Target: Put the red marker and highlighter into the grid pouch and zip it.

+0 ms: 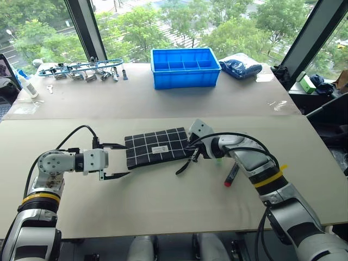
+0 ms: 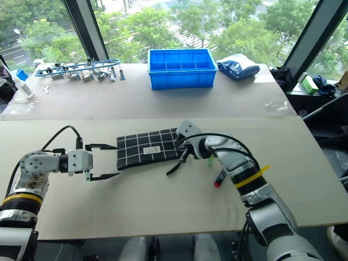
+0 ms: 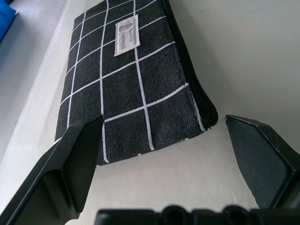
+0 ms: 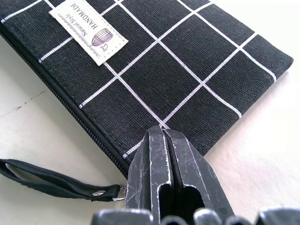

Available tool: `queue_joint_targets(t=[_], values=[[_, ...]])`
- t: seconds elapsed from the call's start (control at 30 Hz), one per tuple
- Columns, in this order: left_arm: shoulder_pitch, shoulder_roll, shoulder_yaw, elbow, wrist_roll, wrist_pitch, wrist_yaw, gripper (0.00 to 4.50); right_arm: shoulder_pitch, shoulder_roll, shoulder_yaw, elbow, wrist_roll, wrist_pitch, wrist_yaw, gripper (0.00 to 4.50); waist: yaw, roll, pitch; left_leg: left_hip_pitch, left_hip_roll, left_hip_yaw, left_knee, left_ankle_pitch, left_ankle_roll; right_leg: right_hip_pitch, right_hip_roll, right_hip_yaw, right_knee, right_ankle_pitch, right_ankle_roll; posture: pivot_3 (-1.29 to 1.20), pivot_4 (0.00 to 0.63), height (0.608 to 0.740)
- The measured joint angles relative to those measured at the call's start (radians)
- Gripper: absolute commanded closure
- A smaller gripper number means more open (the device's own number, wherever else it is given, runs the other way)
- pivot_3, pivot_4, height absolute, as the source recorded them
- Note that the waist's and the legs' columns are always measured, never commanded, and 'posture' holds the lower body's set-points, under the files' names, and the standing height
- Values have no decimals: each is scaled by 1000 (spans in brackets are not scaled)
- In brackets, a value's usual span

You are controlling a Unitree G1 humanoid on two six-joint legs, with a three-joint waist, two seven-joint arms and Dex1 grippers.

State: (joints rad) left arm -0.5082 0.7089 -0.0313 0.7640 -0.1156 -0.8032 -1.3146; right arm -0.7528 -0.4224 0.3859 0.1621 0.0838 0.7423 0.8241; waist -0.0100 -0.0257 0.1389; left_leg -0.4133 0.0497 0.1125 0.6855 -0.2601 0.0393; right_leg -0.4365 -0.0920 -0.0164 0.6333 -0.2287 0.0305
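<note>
grid pouch (image 1: 157, 148) lies flat near the middle of the pale table (image 1: 163, 206), zipper edge toward the robot, the black pull strap (image 1: 184, 166) trailing off its right corner. the right gripper (image 4: 165, 136) is clenched with its fingers pressed together on the fabric at the pouch's right end, just beside the zipper slider; whether it pinches cloth or merely presses down cannot be told. the left gripper (image 1: 119, 160) stands released, its fingers spread wide and straddling the pouch's left end, close to the fabric yet apart from it. the red marker (image 1: 231, 175) lies on the table under the right forearm, and a green tip of the highlighter (image 1: 218, 161) peeks out just beside that arm; both are outside the pouch, whose zipper looks closed. risks, judged from this arrangement: if the left fingers close off-centre, the pouch may skew or slide rather than be held; a pull on the strap without a firm hold at the far end would drag the whole pouch; any sweep of the right forearm could roll the two pens away.
</note>
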Motion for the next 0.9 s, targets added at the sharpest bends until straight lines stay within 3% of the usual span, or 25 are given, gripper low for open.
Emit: queue_joint_targets(t=[0.5, 0.53, 0.57, 0.9], values=[[-76, -51, -55, 115, 34, -115, 46, 0, 14, -10, -5, -26, -1, 25, 3, 4452, 6, 0, -1, 2, 0, 0, 1, 0, 1, 2, 0, 0, 0, 0, 0, 0, 150, 740], [-77, -52, -59, 116, 33, -115, 43, 531, 15, -10, -5, -26, -1, 25, 3, 4500, 6, 0, -1, 2, 0, 0, 1, 0, 1, 2, 0, 0, 0, 0, 0, 0, 150, 740], [-78, -51, -62, 117, 33, -115, 40, 660, 15, -10, -5, -26, -1, 25, 3, 4500, 6, 0, -1, 2, 0, 0, 1, 0, 1, 2, 0, 0, 0, 0, 0, 0, 150, 740], [-81, -71, -85, 146, 18, -107, -14, 4337, 15, -10, -6, -26, -1, 26, 3, 4500, 6, 0, -1, 3, 0, -1, 1, 0, 1, 3, 0, 0, 1, 0, 0, 0, 150, 740]])
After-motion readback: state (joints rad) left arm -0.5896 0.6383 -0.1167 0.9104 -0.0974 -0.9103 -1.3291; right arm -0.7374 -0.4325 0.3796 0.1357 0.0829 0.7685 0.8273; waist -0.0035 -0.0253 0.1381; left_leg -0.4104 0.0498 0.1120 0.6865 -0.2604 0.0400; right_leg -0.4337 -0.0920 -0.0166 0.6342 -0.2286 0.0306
